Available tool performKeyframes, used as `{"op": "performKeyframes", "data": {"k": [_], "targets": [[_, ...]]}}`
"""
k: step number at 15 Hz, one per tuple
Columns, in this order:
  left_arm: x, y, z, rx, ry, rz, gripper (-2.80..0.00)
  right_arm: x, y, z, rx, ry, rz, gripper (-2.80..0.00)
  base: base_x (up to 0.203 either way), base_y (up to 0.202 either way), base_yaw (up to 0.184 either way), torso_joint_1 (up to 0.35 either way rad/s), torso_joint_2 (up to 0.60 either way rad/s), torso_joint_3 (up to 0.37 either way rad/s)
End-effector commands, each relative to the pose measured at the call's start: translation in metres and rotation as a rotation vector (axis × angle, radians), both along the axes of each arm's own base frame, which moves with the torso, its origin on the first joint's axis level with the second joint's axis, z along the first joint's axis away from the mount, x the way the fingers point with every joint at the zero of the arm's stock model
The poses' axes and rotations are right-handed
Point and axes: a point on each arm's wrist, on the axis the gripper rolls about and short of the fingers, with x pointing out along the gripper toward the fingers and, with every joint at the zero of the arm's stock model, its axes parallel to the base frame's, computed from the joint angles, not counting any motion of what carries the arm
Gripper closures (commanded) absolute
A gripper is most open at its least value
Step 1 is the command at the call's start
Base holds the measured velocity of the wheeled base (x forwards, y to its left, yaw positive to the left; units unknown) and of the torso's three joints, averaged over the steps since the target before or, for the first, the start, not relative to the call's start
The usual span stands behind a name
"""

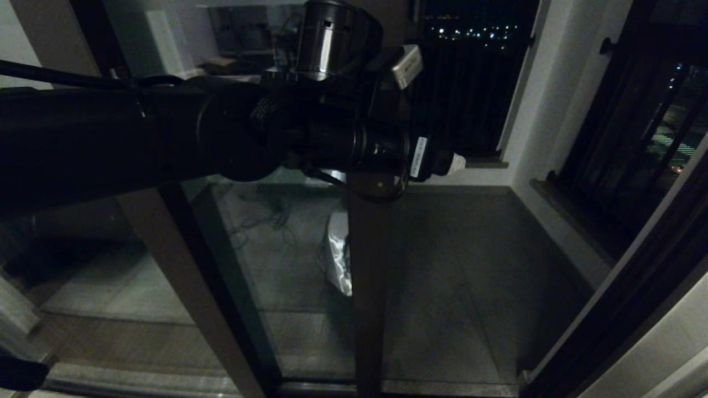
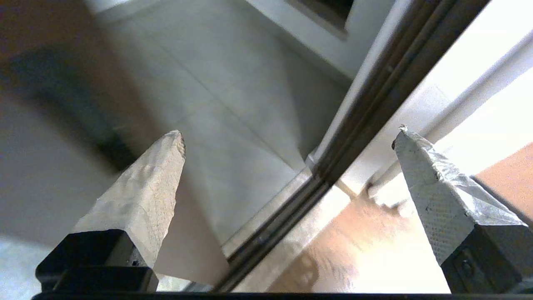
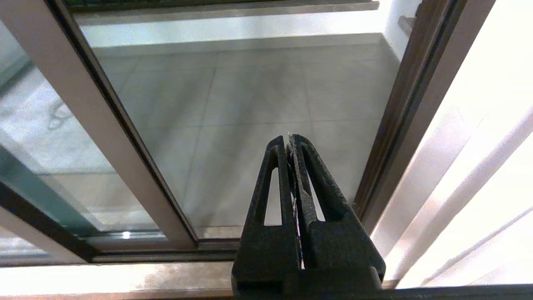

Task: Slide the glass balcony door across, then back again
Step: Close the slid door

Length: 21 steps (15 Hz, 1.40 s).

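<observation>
**Now: left hand wide open beside the door stile, nothing gripped**

Plainly, the left hand [image 2: 287, 137] stands spread as wide as it goes, its two pale tape-wrapped fingers [image 2: 145, 196] holding nothing. In the head view the black left arm reaches across from the left, its wrist level with the dark brown vertical stile of the tall glass balcony door [image 1: 369, 287]. That door stands partway across the opening, with grey balcony floor tiles [image 1: 470, 287] showing bare to its right and a dark brown outer frame [image 1: 625, 298] well apart on the far side. Whether a finger touches the stile I cannot tell (the wrist hides the contact point). The right hand [image 3: 290, 143] hangs low before the brown floor track [image 3: 166, 246], its black fingers pressed together on nothing.

The risks, as I judge them: with the fingers this wide and no grip, a push could slip off the narrow stile edge and slide onto the reflective glass, leaving the door unmoved. A push angled into the panel rather than along the track could bind the door. The dim scene also makes the stile edge easy to misjudge.
</observation>
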Motion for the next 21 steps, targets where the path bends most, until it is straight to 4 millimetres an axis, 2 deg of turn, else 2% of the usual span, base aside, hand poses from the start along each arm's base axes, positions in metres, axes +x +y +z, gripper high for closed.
{"op": "performKeyframes", "data": {"k": [1, 3, 5, 7, 9, 11, 14, 15, 17, 18, 19, 21], "targets": [[0.005, -0.016, -0.010, -0.022, -0.025, -0.006, -2.80, 0.000, 0.000, 0.000, 0.000, 0.000, 0.000, 0.00, 0.000, 0.000, 0.000, 0.000, 0.00, 0.000], [0.001, -0.019, -0.007, -0.033, -0.036, -0.017, -2.80, 0.000, 0.000, 0.000, 0.000, 0.000, 0.000, 0.00, 0.000, 0.000, 0.000, 0.000, 0.00, 0.000], [-0.009, -0.012, 0.006, -0.049, -0.050, -0.022, -2.80, 0.000, 0.000, 0.000, 0.000, 0.000, 0.000, 0.00, 0.000, 0.000, 0.000, 0.000, 0.00, 0.000], [-0.024, 0.002, 0.026, -0.075, -0.056, -0.020, -2.80, 0.000, 0.000, 0.000, 0.000, 0.001, 0.000, 0.00, 0.000, 0.000, 0.000, 0.000, 0.00, 0.000], [-0.047, 0.027, 0.053, -0.119, -0.062, 0.005, -2.80, 0.000, 0.000, 0.000, 0.000, 0.001, 0.000, 0.00, 0.000, 0.000, 0.000, 0.000, 0.00, 0.000], [-0.076, 0.064, 0.076, -0.146, -0.088, 0.065, -2.80, 0.000, 0.000, 0.000, 0.000, 0.000, 0.000, 0.00, 0.000, 0.000, 0.000, 0.000, 0.00, 0.000], [-0.130, 0.142, 0.100, -0.183, -0.146, 0.185, -2.80, 0.000, 0.000, 0.000, 0.000, 0.001, 0.000, 0.00, 0.000, 0.000, 0.000, 0.000, 0.00, 0.000], [-0.152, 0.171, 0.103, -0.196, -0.173, 0.235, -2.80, 0.000, 0.000, 0.000, 0.000, 0.000, 0.000, 0.00, 0.000, 0.000, 0.000, 0.000, 0.00, 0.000], [-0.198, 0.222, 0.096, -0.210, -0.221, 0.340, -2.80, 0.000, 0.000, 0.000, 0.000, 0.000, 0.000, 0.00, 0.000, 0.000, 0.000, 0.000, 0.00, 0.000], [-0.223, 0.244, 0.087, -0.214, -0.245, 0.399, -1.91, 0.000, 0.000, 0.000, 0.000, 0.000, 0.000, 0.00, 0.000, 0.000, 0.000, 0.000, 0.00, 0.000], [-0.249, 0.262, 0.077, -0.214, -0.272, 0.474, 0.00, 0.000, 0.000, 0.000, 0.000, 0.001, 0.000, 0.00, 0.000, 0.000, 0.000, 0.000, 0.00, 0.000], [-0.293, 0.283, 0.054, -0.200, -0.317, 0.643, 0.00, 0.000, 0.000, 0.000, 0.000, 0.001, 0.000, 0.00, 0.000, 0.000, 0.000, 0.000, 0.00, 0.000]]}}
